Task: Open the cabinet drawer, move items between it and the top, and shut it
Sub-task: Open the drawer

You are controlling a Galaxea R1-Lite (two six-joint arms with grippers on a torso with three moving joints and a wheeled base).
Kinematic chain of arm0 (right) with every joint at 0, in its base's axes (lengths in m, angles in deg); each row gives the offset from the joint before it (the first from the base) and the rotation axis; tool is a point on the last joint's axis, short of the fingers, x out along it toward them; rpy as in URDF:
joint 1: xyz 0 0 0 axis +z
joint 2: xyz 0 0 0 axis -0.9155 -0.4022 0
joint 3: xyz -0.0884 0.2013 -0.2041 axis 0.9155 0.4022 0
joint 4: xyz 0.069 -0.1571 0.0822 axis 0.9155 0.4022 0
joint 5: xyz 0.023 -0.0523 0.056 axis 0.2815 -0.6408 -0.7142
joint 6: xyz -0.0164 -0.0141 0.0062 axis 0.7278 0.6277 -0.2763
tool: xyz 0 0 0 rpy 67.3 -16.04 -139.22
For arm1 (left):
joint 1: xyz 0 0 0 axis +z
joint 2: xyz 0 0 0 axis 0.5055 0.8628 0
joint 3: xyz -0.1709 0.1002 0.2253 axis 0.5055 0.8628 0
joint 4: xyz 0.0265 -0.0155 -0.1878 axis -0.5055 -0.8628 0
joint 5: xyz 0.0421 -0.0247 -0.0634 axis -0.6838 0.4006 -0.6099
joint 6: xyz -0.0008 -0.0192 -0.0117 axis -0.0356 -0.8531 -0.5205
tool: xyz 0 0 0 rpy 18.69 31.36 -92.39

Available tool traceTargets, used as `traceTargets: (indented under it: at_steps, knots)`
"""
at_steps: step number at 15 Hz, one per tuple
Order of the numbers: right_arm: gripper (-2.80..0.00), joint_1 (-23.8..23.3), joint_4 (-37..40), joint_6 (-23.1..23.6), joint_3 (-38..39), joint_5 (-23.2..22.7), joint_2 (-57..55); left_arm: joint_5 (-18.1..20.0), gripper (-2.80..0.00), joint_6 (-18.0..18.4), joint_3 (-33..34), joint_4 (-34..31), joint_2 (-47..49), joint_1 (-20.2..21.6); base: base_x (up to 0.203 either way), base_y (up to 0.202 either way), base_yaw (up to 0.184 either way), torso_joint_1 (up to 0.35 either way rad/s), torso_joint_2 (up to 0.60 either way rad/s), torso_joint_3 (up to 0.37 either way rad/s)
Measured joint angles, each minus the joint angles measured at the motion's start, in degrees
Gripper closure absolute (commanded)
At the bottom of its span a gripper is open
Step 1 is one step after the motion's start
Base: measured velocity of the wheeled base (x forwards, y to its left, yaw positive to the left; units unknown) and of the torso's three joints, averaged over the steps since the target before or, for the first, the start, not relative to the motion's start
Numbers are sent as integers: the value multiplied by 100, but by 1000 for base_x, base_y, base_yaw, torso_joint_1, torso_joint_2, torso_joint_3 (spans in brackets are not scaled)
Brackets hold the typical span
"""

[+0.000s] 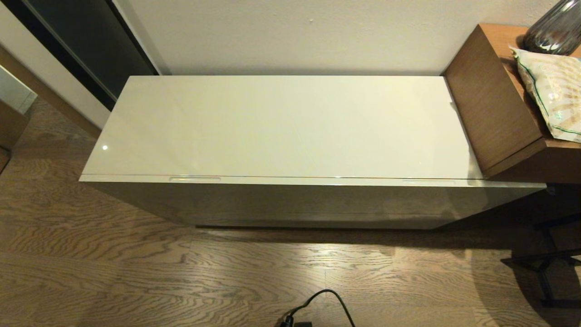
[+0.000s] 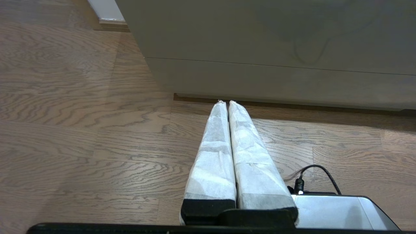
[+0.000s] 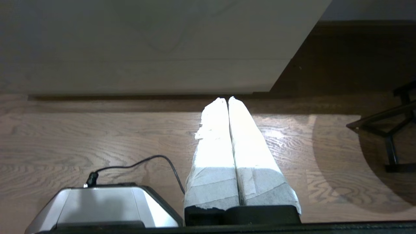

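The cabinet's top (image 1: 281, 127) is a bare, glossy cream-white surface. Along its front edge runs the drawer (image 1: 308, 180), closed flush, with one oblong pull on the left (image 1: 195, 178) and another on the right (image 1: 429, 181). The items are out of view. Neither arm shows in the head view. My left gripper (image 2: 226, 102) hangs low over the wooden floor, pointing at the foot of the cabinet front (image 2: 276, 39), its white-wrapped fingers pressed together on nothing. My right gripper (image 3: 227, 98) is parked the same way near the cabinet's right corner (image 3: 276, 87), also shut and empty.
A taller brown wooden table (image 1: 490, 113) butts against the cabinet's right end, carrying a snack bag (image 1: 551, 95) and a dark glass vase (image 1: 553, 27). A black metal frame (image 1: 544, 263) stands on the floor at right. A black cable (image 1: 327, 299) loops from my base (image 2: 331, 211).
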Motion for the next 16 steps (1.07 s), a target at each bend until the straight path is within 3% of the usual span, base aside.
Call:
traceTargets:
  at_steps: [3,7,10,13,16]
  knots:
    - [0,6,560,20,-738,24,0,0,0,-2,0,1,0,0,0,0,0,0,0,0]
    - [0,-5,2722,-56,-3671,-352,-209,-2,0,0,0,-1,0,0,0,0,0,0,0,0]
    - [0,-123,3419,-413,-4826,-529,-1205,-2,0,-1,2,0,0,0,0,0,0,0,0,0]
    - [0,-302,2985,-543,-4722,-774,-2497,0,0,1,2,0,0,0,0,0,0,0,0,0]
    - [0,-281,1491,-525,-4157,-752,-3996,0,0,1,0,0,0,0,0,0,0,0,0,0]
